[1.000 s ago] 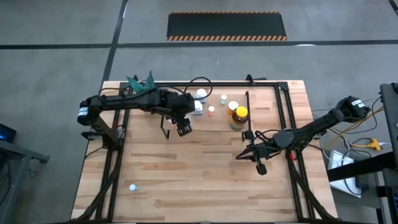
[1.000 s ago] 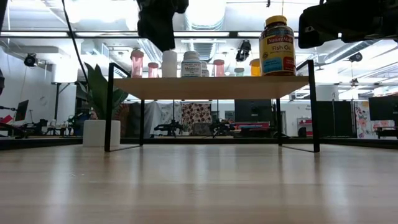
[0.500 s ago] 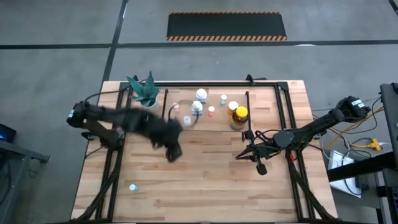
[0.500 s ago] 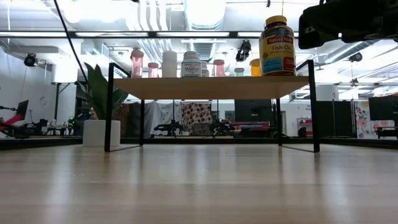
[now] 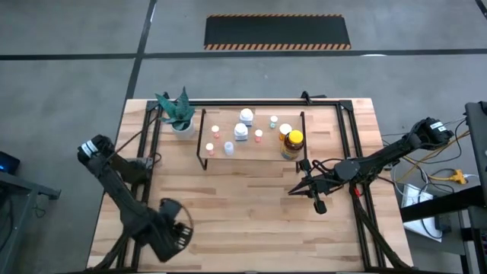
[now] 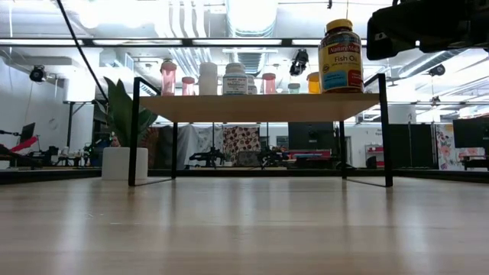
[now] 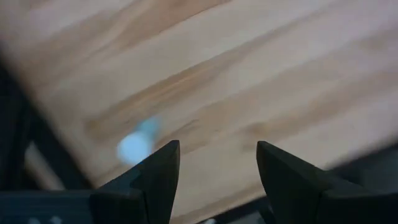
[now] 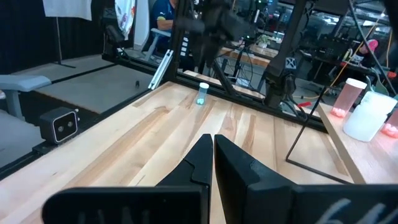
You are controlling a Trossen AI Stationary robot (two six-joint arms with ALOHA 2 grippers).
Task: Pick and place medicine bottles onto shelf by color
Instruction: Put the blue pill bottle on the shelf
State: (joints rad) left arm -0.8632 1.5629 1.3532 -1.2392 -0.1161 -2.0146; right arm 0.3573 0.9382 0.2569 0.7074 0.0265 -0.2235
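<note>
The light-wood shelf (image 5: 251,157) (image 6: 260,108) stands at the table's far middle. Several small bottles stand on it, among them a white one (image 5: 228,147) (image 6: 208,79) and the larger amber yellow-capped bottle (image 5: 293,141) (image 6: 341,56). One tiny pale-capped bottle (image 7: 137,144) (image 8: 203,93) stands alone on the table near its near left corner. My left gripper (image 5: 175,232) (image 7: 217,177) hangs open above and beside it. It hides the bottle in the high view. My right gripper (image 5: 310,192) (image 8: 213,146) is shut, hovering right of the table's middle.
A white pot with a green plant (image 5: 181,116) (image 6: 122,162) stands at the shelf's left end. Black frame rails (image 5: 141,205) run along the table's left and right sides. Bare wood (image 5: 243,221) lies between the shelf and the near edge.
My left gripper has swung fast from the shelf's left part toward the table's near left corner, blurred on the way. It now hangs over the lone bottle there. A white bottle stands on the shelf where the gripper was.
</note>
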